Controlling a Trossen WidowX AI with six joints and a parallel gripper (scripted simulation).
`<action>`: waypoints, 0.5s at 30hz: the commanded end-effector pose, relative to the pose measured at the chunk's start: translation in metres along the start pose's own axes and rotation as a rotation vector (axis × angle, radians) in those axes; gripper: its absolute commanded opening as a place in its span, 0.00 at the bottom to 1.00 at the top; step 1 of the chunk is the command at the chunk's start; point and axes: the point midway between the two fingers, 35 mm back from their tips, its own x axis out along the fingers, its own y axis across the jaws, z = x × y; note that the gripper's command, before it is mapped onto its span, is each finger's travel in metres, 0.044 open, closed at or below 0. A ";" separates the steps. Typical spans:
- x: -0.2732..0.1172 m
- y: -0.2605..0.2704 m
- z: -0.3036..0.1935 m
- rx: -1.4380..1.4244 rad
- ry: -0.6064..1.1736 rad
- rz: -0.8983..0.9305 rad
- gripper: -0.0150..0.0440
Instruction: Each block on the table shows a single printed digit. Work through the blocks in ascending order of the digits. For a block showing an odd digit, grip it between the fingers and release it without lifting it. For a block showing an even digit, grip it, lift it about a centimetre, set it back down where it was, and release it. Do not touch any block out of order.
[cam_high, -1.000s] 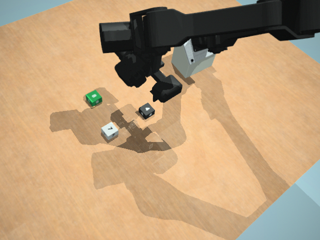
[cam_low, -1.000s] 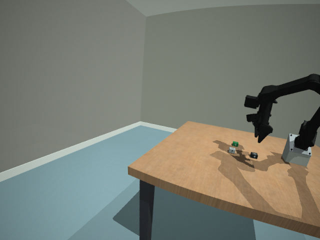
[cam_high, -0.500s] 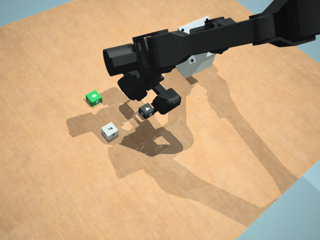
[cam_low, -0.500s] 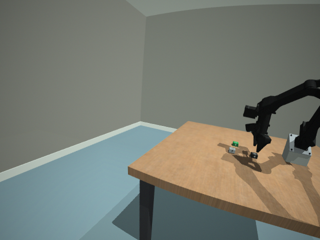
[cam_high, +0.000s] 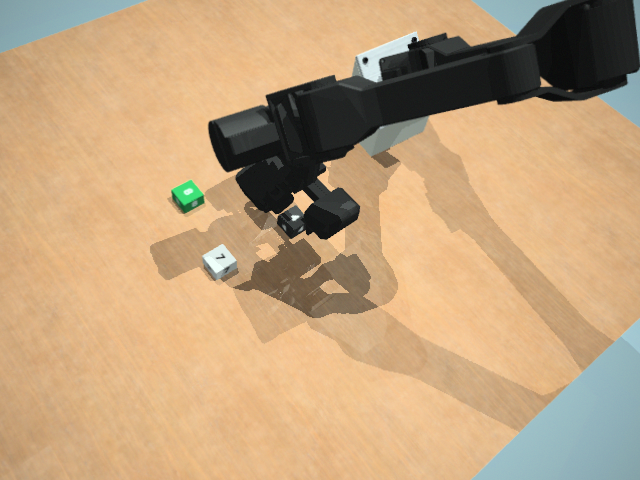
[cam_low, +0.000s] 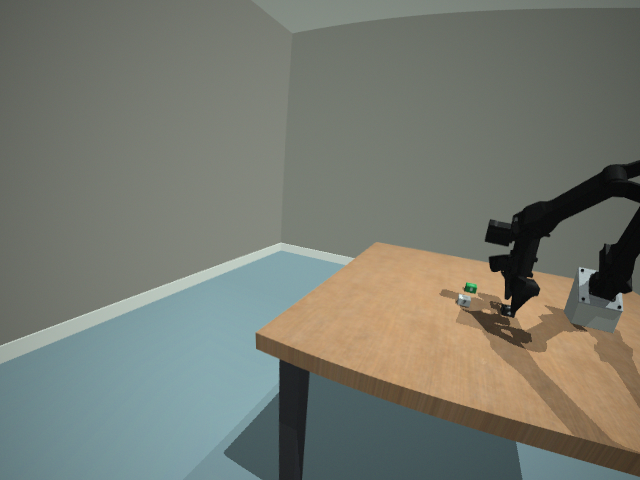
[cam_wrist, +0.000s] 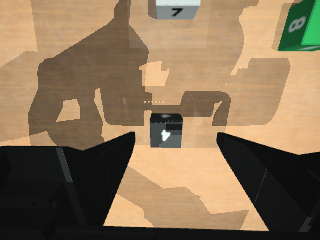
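The black block (cam_high: 292, 221), printed with a white 4, sits on the wooden worktop (cam_high: 129, 361) in the gap between the jaws of the gripper (cam_high: 289, 217). The jaws are spread wide and pinch nothing. In the wrist view the black block (cam_wrist: 166, 130) lies midway between the two dark fingers, with bare wood showing on both sides of it, so neither finger touches it. It stands level with the fingertips rather than deep in the gap, just ahead of them.

From the top view the arm (cam_high: 439, 87) reaches in from the upper right and bends down over the block; one finger housing (cam_high: 330, 211) stands just beside the block's right face, while the other side is hidden under the wrist. In the exterior view the gripper (cam_low: 509, 308) points straight down with its tips close to the worktop (cam_low: 387, 330), and whether they touch the surface cannot be told.

The green block (cam_high: 187, 196), marked 8, lies well apart to the left. The white block (cam_high: 220, 261), marked 7, rests nearer the front, also clear of the jaws. Both stand flat on the wood, partly beside the arm's shadow. The grey base mount (cam_low: 591, 304) stands behind on the right.
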 end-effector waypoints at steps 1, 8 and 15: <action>0.009 0.000 -0.003 0.013 0.007 0.007 0.93; 0.012 0.000 -0.003 0.014 0.006 0.007 0.80; 0.012 0.000 -0.003 0.014 0.006 0.007 0.49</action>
